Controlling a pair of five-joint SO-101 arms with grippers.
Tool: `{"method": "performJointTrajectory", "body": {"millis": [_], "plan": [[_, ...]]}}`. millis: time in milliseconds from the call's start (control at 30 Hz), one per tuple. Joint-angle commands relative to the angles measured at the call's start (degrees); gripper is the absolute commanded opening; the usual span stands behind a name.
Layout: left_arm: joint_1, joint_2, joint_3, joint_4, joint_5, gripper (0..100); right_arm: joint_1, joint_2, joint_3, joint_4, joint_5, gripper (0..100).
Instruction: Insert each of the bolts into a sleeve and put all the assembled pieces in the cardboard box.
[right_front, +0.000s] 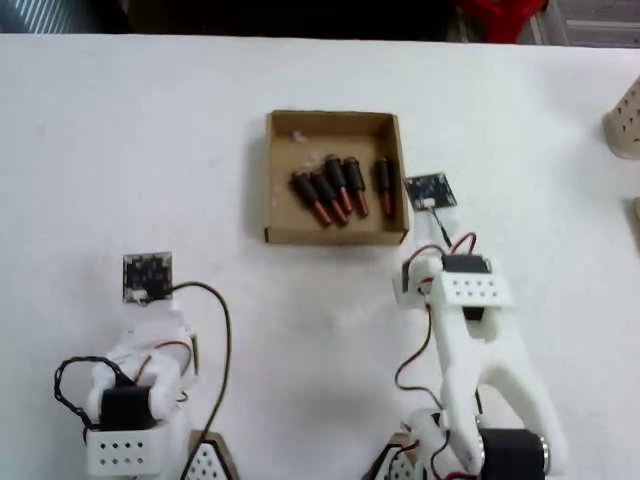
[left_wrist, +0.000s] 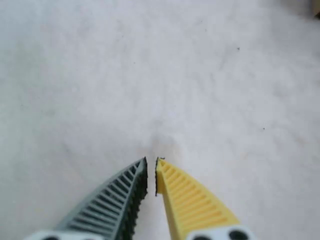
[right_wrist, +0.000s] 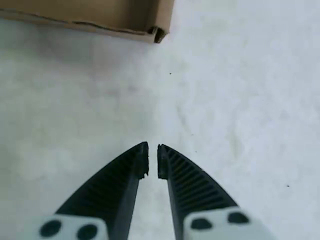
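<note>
The cardboard box (right_front: 279, 178) stands at the table's middle, and several dark sleeves with copper bolt ends (right_front: 338, 190) lie inside it. One corner of the box (right_wrist: 159, 22) appears in the right wrist view. My right gripper (right_wrist: 152, 161) is shut with nothing in it, above bare white table just off that corner. In the high view the right arm (right_front: 467, 290) sits by the box's near right corner. My left gripper (left_wrist: 151, 175), one finger grey and one yellow, is shut and empty over bare table. The left arm (right_front: 130, 400) rests folded at the near left.
A small dark circuit board (right_front: 430, 191) rides on the right arm beside the box, another (right_front: 147, 274) is on the left arm. Cables (right_front: 215, 330) run along the near side. A pale object (right_front: 625, 120) stands at the far right edge.
</note>
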Motion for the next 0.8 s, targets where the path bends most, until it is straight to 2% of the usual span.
{"method": "performJointTrajectory", "body": {"millis": [0, 367, 533, 767], "plan": [[-0.48, -0.57, -0.09, 0.26, -0.44, 7, 0.31, -6.20, 3.34, -3.91, 0.88, 1.5], [-0.48, -0.57, -0.09, 0.26, -0.44, 7, 0.31, -21.14, 17.85, -13.23, 1.23, 1.5], [-0.48, -0.57, -0.09, 0.26, -0.44, 7, 0.31, -26.24, 24.62, -17.63, 9.05, 1.5], [-0.57, -0.57, -0.09, 0.26, -0.35, 7, 0.31, -33.63, 30.86, -20.70, 9.67, 1.5]]}}
